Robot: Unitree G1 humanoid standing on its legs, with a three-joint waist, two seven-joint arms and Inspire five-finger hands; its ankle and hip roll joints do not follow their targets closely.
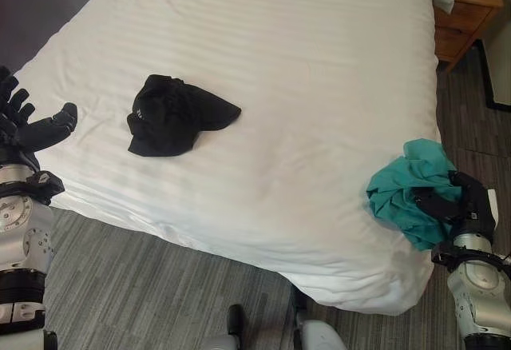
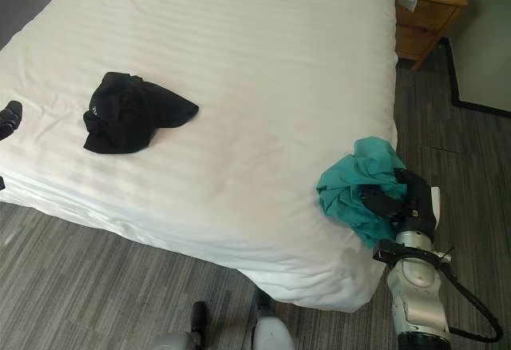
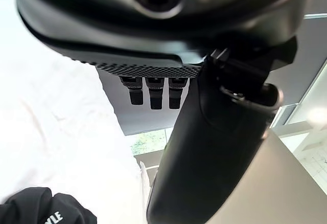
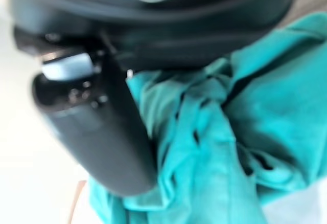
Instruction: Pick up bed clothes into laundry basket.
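1. Right eye view: a teal garment (image 2: pixel 361 186) lies bunched at the lower right of the frame, on the near right corner of the bed (image 2: pixel 263 62), partly hanging over the mattress edge.
2. Right hand (image 2: pixel 403 198) has its fingers curled into the teal cloth, gripping it; the right wrist view shows the same teal fabric bunched against the thumb (image 4: pixel 97 132).
3. A black garment (image 1: pixel 176 114) lies crumpled at left of centre in the left eye view, flat on the white sheet, well apart from the teal one.
4. Left hand (image 1: pixel 36 126) hovers at the left edge of the frame beside the bed, fingers relaxed and spread, holding nothing.
5. A wooden nightstand (image 1: pixel 467 10) stands at the upper right corner, just beside the bed, on grey striped flooring (image 1: pixel 136 286).
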